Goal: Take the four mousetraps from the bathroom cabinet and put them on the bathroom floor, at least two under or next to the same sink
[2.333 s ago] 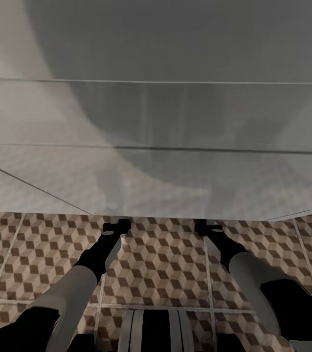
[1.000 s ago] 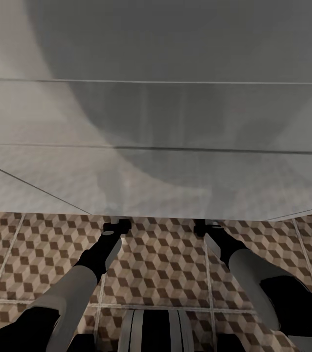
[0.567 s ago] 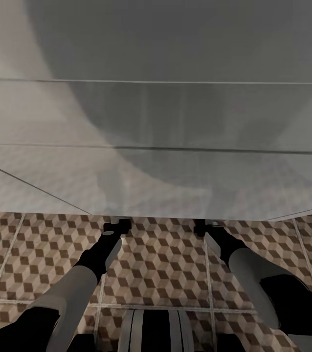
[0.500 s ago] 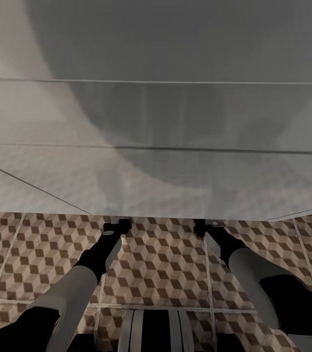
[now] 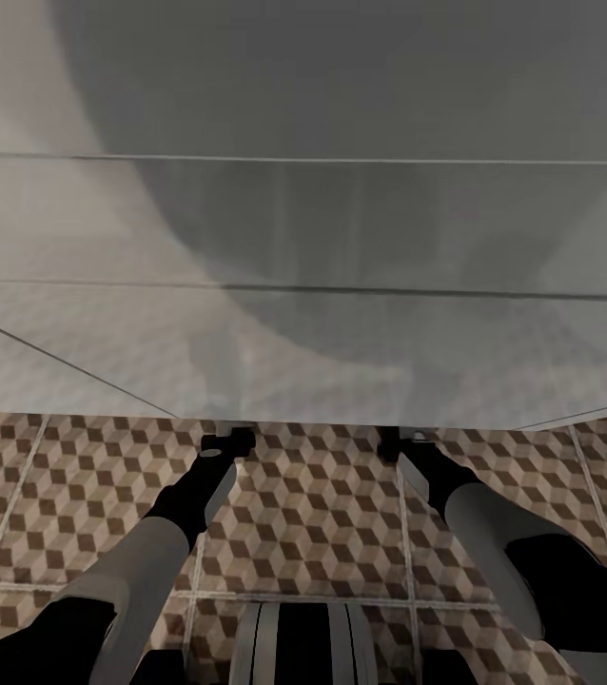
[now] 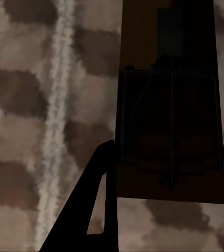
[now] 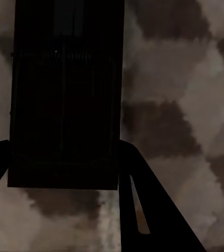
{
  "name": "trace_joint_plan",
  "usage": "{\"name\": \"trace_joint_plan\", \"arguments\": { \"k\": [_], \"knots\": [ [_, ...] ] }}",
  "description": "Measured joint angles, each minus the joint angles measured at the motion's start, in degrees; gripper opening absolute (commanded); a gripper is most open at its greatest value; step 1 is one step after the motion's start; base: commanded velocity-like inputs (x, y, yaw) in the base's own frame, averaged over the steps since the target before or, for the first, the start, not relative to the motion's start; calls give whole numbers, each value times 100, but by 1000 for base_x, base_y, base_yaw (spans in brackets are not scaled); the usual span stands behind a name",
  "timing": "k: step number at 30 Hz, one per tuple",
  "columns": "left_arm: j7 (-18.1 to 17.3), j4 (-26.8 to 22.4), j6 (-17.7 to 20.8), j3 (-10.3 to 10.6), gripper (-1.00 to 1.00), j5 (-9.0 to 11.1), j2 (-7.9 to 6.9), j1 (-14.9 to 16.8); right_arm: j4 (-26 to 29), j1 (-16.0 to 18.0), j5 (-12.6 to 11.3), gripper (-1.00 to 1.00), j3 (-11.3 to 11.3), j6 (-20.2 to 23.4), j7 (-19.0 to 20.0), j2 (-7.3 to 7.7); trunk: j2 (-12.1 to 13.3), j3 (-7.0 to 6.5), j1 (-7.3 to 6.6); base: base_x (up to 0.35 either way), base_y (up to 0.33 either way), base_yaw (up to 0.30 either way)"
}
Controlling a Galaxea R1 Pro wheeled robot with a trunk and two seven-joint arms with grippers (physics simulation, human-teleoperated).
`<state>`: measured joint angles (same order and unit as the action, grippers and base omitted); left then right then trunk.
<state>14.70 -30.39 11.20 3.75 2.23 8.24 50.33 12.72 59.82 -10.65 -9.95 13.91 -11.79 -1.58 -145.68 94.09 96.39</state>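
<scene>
A white panelled front (image 5: 303, 285), apparently the vanity under the bathroom sink, spans the upper head view, and both arms reach below its lower edge. My left gripper (image 5: 227, 440) is shut on a brown wooden mousetrap (image 6: 170, 105) with dark wire parts, its fingers (image 6: 99, 199) pressed to the trap's long edges. My right gripper (image 5: 401, 438) is shut on a second mousetrap (image 7: 64, 94), dark in shadow, with one finger (image 7: 138, 205) against its side. Both traps hang close over the cube-patterned bathroom floor (image 5: 313, 514). The cabinet is in view.
The white front overhangs the gripper tips and hides them in part. Pale grout lines (image 5: 294, 597) cross the tiles. My dark base (image 5: 303, 647) sits at the bottom edge between the arms. Open tiles lie to the left and right.
The right forearm has shifted very slightly since the oldest frame. Everything else stays as it was.
</scene>
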Motion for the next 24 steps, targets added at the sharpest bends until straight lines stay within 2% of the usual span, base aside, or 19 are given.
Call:
{"name": "trace_joint_plan", "arguments": {
  "k": [1,2,24],
  "knots": [
    [0,0,1,0,-100,0,0,1,0,-1,-4,100,-2,-2,1,1,0,0,0,0,0,0],
    [0,-1,2,0,-100,0,1,1,-92,-4,-65,100,6,-10,10,1,1,0,1,0,0,0],
    [0,-6,4,0,-100,6,7,3,-101,-2,-66,100,7,-26,11,-2,1,0,1,0,0,0]
  ]
}}
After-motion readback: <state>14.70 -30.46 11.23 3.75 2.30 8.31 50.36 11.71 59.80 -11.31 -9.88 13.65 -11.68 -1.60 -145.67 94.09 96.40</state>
